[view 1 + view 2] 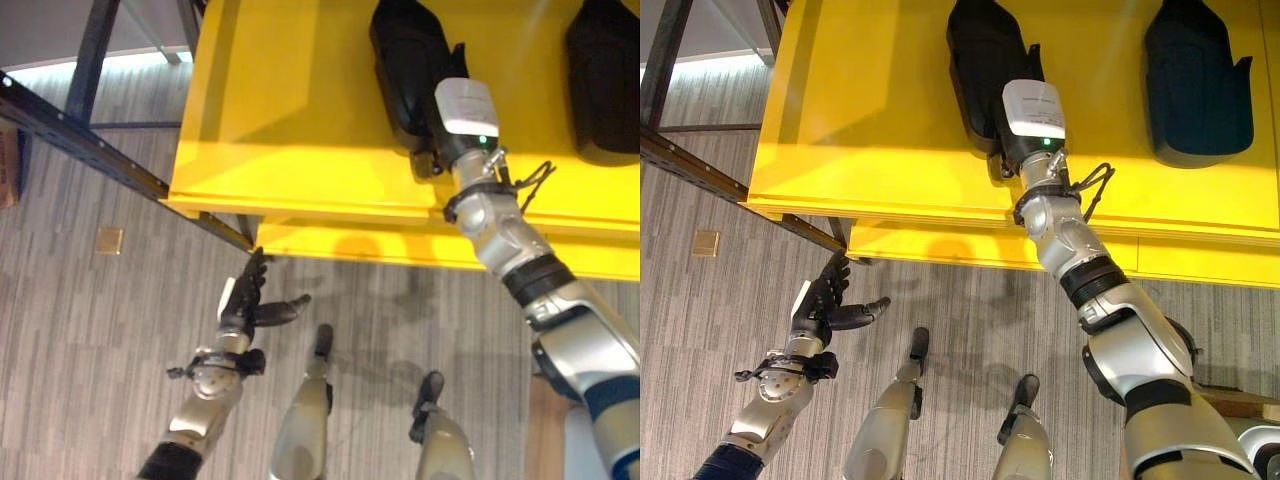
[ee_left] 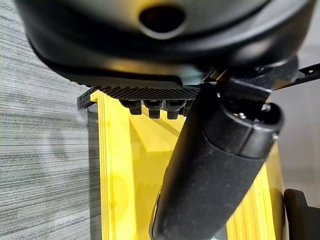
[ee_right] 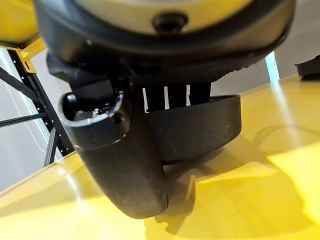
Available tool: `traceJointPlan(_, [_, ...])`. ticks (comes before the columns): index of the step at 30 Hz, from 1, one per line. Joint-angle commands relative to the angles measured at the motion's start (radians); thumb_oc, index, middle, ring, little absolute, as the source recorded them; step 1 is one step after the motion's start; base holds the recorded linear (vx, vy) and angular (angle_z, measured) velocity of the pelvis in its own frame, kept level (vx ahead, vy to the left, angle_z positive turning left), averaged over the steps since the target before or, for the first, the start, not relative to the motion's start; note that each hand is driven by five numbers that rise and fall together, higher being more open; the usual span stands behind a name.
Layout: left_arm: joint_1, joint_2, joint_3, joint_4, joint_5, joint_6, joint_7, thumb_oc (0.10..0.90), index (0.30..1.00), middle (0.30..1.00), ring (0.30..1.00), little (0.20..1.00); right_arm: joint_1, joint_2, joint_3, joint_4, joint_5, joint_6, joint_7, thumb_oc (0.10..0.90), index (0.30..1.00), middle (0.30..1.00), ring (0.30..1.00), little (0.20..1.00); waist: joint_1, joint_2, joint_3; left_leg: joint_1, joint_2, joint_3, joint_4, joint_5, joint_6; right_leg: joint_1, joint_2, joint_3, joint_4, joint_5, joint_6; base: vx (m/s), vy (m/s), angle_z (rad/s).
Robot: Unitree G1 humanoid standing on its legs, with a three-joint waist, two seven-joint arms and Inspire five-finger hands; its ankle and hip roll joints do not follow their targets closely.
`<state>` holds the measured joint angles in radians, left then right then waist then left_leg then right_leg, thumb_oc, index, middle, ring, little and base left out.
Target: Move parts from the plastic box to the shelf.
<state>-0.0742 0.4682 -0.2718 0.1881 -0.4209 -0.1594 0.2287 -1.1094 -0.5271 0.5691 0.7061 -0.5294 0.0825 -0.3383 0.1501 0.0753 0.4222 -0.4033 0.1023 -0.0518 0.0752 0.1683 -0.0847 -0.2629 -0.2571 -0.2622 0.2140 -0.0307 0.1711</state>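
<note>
We're up at the flat yellow shelf [image 1: 880,120] now, and our right hand [image 3: 130,165] is out over it with a black moulded plastic part [image 1: 985,65] in its grip. The right wrist view settles it: thumb curled over the near rim of the part, fingers showing behind the wall, so the hand is clamped on it, and the part rests on the yellow surface. So the task's thing is on the shelf, under our hand, not yet let go.

Our left hand [image 1: 248,300] hangs low over the grey striped floor [image 1: 90,300], just below the shelf's front edge, fingers straight and spread, thumb out to the side, carrying nothing.

What could go wrong? In our judgement, the release. If the thumb drags on the rim as the hand pulls back, the part could slide toward the front edge of the shelf, which lies not far behind the wrist, or tip over. A sideways swing of the arm could also knock the second black moulded part [image 1: 1195,85], though that one sits well apart to the right.

The count: two black parts on the shelf, one held and one lying free. At least two yellow shelf boards, with a dark metal frame rail [image 1: 90,140] running off to the left. Two hands, one busy and one idle.
</note>
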Motion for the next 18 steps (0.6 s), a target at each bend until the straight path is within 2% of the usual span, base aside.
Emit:
traceJointPlan(1, [-0.024, 0.059, 0.045, -0.095, 0.006, -0.109, 0.01, 0.9, 1.0, 1.0, 1.0, 1.0, -0.158, -0.006, 0.047, -0.031, -0.018, -0.054, -0.007, 0.4, 0.3, 0.3, 0.3, 0.3, 0.028, -0.036, -0.011, -0.014, 0.02, 0.064, 0.048, -0.024, 0.012, -0.008, 0.001, 0.028, 0.068, 0.005, -0.044, 0.0, 0.0, 0.0])
traceJointPlan(7, [-0.023, 0.059, 0.049, -0.096, 0.002, -0.108, 0.014, 0.9, 1.0, 1.0, 1.0, 1.0, -0.164, 0.007, 0.034, -0.025, 0.001, -0.05, -0.014, 0.4, 0.3, 0.3, 0.3, 0.3, 0.028, -0.036, -0.01, -0.016, 0.019, 0.065, 0.051, -0.025, 0.012, -0.009, 0.002, 0.029, 0.066, 0.007, -0.045, 0.0, 0.0, 0.0])
traceJointPlan(12, [-0.028, 0.054, 0.038, -0.096, -0.005, -0.106, 0.023, 0.9, 1.0, 1.0, 1.0, 1.0, -0.138, 0.032, -0.035, -0.003, 0.067, -0.037, -0.073, 0.4, 0.3, 0.3, 0.3, 0.3, 0.024, -0.031, -0.008, -0.017, 0.019, 0.068, 0.051, -0.025, 0.013, -0.01, 0.002, 0.031, 0.066, 0.007, -0.045, 0.0, 0.0, 0.0])
traceJointPlan(18, [-0.03, 0.056, 0.038, -0.098, 0.0, -0.102, 0.031, 0.9, 1.0, 1.0, 1.0, 1.0, -0.129, 0.051, -0.046, -0.01, 0.066, -0.033, -0.082, 0.4, 0.3, 0.3, 0.3, 0.3, 0.024, -0.031, -0.006, -0.02, 0.019, 0.067, 0.054, -0.026, 0.014, -0.012, 0.002, 0.032, 0.069, 0.008, -0.046, 0.0, 0.0, 0.0])
